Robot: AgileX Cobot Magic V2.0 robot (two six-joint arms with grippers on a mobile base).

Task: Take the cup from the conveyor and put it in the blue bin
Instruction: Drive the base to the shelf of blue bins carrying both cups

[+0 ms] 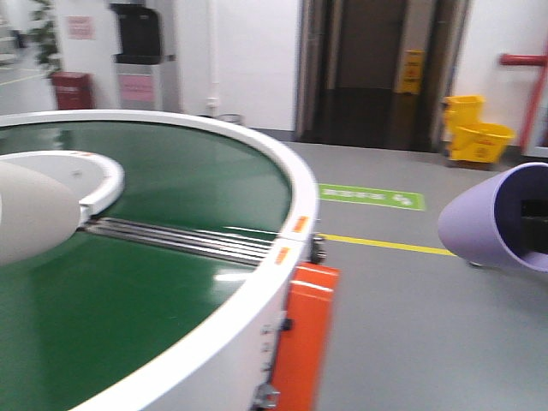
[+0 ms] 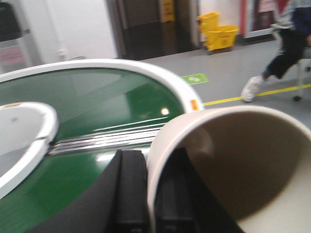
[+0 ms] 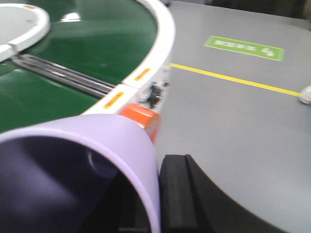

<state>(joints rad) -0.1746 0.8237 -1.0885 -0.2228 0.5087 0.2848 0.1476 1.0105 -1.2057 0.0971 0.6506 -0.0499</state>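
Conveyor [image 1: 171, 291] fills the left and near part of the front view: green belt, white outer rim [image 1: 300, 193], white inner rim [image 1: 103, 175] at far left. A strip of rollers [image 1: 184, 238] crosses the belt from inner rim to outer rim. An orange panel [image 1: 304, 330] sits on the conveyor's outer side, near right.

Left pincer [image 2: 149, 194] is clenched on the cream cup [image 2: 233, 165]. One black finger [image 2: 131, 194] is outside the cup wall and the other is inside it. The cup mouth faces the wrist camera. In the front view the cream cup [image 1: 30, 210] is at the left edge, held above the belt close to the inner rim, blurred.

Right pincer [image 3: 156, 204] is clenched on the purple cup [image 3: 87, 145], with the wall between its fingers and the outer finger [image 3: 177, 194] black. In the front view the purple cup [image 1: 492, 218] is at the right edge, tipped on its side with its mouth to the right. It is off the conveyor, above the grey floor [image 1: 411, 325].

On the floor to the right are a yellow line [image 1: 390, 245] and a green sign [image 1: 371, 196], with a yellow mop bucket [image 1: 475, 137] far right. The left wrist view shows a seated person [image 2: 286, 43] at far right.
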